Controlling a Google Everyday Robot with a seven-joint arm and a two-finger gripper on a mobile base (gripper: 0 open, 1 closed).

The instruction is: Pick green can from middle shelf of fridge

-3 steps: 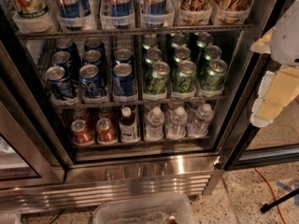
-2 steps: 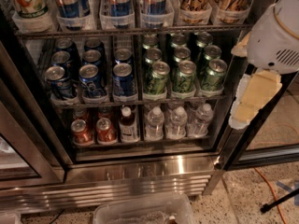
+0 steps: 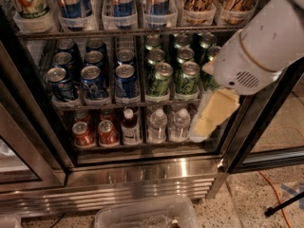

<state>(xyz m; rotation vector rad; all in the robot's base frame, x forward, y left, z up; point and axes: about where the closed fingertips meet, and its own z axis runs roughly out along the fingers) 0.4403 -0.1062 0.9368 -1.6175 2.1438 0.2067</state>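
Several green cans (image 3: 160,80) on middle shelf (image 3: 118,104), speckled floor (image 3: 247,201) below, claw (image 3: 202,129) at right, state unclear.

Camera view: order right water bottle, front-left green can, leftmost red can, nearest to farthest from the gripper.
The gripper hangs lower right, before the shelves.
1. Right water bottle: bottom shelf, just left.
2. Front-left green can: middle shelf, up-left.
3. Leftmost red can: bottom shelf, far left.

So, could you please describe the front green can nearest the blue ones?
In the fridge, take the middle shelf: blue cans left, green right. The green can stands in the front row, left of the end effector. Alone among its green front-row neighbours, it stands right beside the blue ones.
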